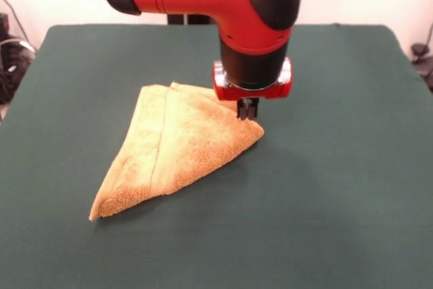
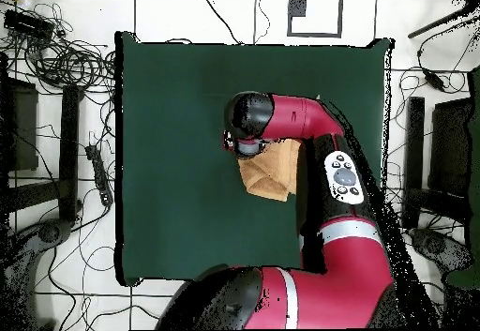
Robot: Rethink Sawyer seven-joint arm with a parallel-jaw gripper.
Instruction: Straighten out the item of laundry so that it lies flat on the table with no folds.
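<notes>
The item of laundry (image 1: 181,148), a golden-orange terry towel, lies folded into a rough triangle on the dark green table (image 1: 325,187), with a woven band running down its left half. My gripper (image 1: 247,112) hangs from the red and black arm at the towel's far right edge. Its dark fingers are pressed together, with the tips just above the cloth near the right corner. In the overhead view only part of the towel (image 2: 269,175) shows past the arm's wrist (image 2: 248,121). The wrist hides the gripper there.
The green table (image 2: 178,112) stretches well beyond the towel on all sides. Cables and dark equipment (image 2: 66,60) lie on the floor around the table. The arm's link with a button pad (image 2: 343,179) lies over the table's right side.
</notes>
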